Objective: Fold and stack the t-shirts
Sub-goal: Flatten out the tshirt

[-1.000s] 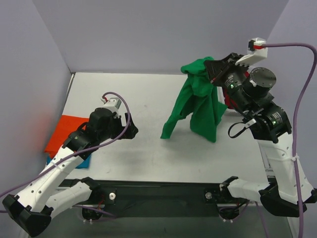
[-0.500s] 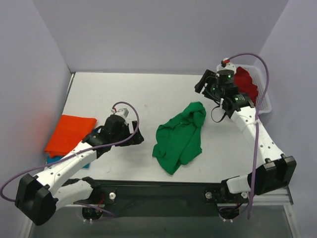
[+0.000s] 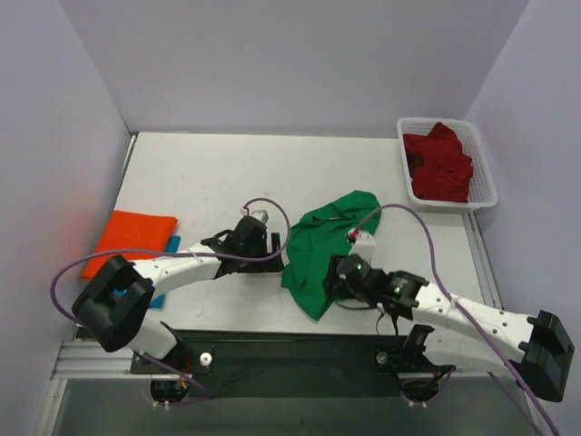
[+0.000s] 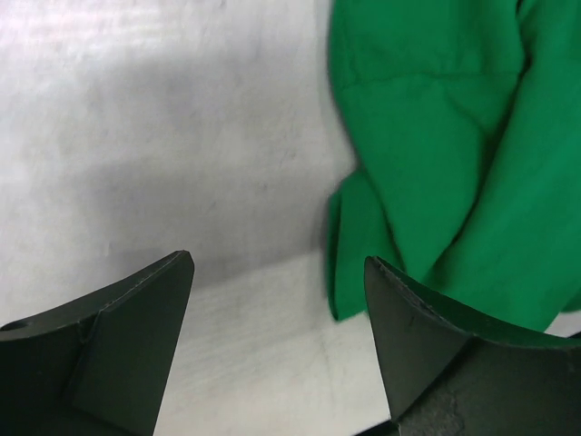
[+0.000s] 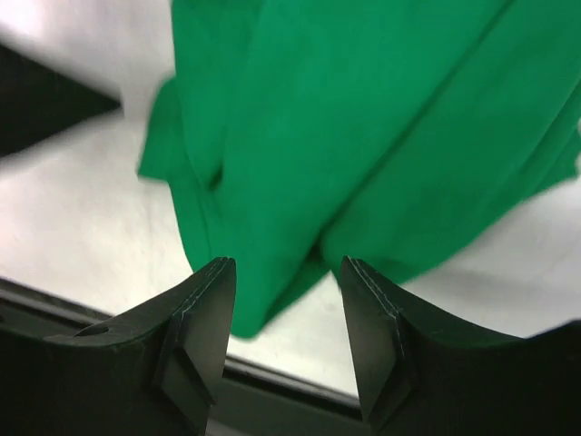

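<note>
green tee (image 3: 325,243) is lying crumpled mid-frame in the top view, a bit right of centre. L gripper (image 4: 277,263) is spread wide w/ nothing in it, just bare table (image 4: 136,136) between the fingers, shirt edge right beside it. R gripper (image 5: 286,263) is parted too, over the tee's lower edge, not pinching afaict. orange tee (image 3: 136,232) + blue tee (image 3: 172,243) are far left, dark red tee (image 3: 440,163) is in the basket (image 3: 454,205) upper right.

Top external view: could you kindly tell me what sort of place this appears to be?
Probably a robot lab test cell: plain lavender partition walls enclose a white tabletop, with two white robot arms bolted at its near edge.
</note>
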You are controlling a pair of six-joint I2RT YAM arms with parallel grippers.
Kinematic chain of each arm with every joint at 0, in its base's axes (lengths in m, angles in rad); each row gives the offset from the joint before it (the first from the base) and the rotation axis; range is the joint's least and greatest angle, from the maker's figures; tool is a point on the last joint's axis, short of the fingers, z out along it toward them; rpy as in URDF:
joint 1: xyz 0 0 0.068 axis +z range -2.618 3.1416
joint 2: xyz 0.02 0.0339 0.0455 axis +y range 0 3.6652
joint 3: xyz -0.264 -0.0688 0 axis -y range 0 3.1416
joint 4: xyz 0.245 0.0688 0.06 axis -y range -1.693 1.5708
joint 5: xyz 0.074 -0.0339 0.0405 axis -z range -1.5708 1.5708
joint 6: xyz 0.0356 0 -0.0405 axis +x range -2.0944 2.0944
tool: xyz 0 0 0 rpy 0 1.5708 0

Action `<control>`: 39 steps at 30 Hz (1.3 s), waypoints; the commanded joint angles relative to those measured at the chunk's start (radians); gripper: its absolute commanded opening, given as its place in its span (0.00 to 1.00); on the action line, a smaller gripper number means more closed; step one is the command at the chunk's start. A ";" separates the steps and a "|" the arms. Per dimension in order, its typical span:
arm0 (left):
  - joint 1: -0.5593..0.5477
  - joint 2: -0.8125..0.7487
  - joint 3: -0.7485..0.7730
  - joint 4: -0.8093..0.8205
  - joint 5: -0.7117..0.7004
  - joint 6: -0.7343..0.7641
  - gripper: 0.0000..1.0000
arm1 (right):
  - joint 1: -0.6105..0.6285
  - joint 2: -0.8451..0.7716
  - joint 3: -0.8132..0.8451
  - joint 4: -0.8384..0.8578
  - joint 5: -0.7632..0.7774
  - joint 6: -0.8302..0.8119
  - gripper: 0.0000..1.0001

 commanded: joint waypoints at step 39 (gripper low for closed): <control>0.454 -0.262 0.127 -0.035 -0.048 -0.153 0.00 | -0.486 -0.204 0.116 -0.287 0.137 -0.074 0.05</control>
